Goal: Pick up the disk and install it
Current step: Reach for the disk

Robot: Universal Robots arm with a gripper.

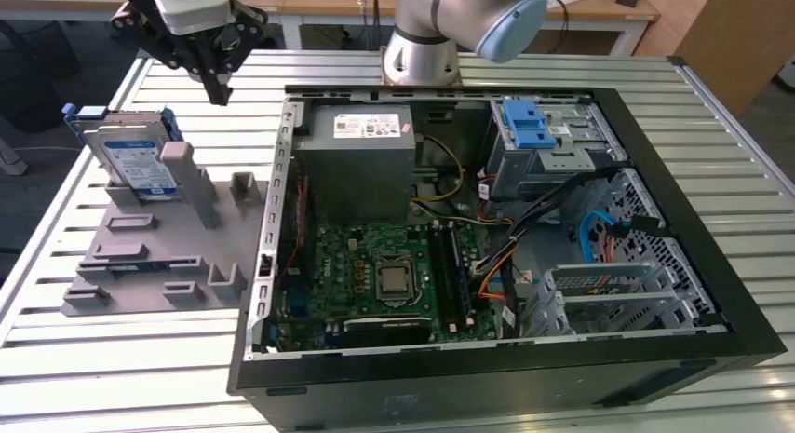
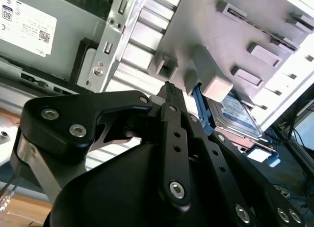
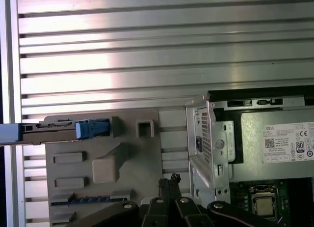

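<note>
The disk (image 1: pixel 137 158) is a silver hard drive with a blue-and-white label and a blue frame. It stands tilted on edge in a slot of a grey holder (image 1: pixel 149 256) at the exterior view's left. My gripper (image 1: pixel 222 96) hangs above the table behind the holder, to the right of the disk and apart from it. Its black fingers are shut together with nothing between them. In the first wrist view the disk (image 3: pixel 64 130) shows edge-on, away from the gripper (image 3: pixel 170 180). In the second wrist view the disk (image 2: pixel 235 111) lies beyond the gripper (image 2: pixel 169 87).
An open black computer case (image 1: pixel 695 293) lies on the slatted metal table (image 1: pixel 112 377), with a grey power supply (image 1: pixel 360 163), a motherboard (image 1: pixel 385 275) and a silver drive cage with a blue latch (image 1: pixel 534 126) inside. The arm's base (image 1: pixel 423 60) stands behind the case.
</note>
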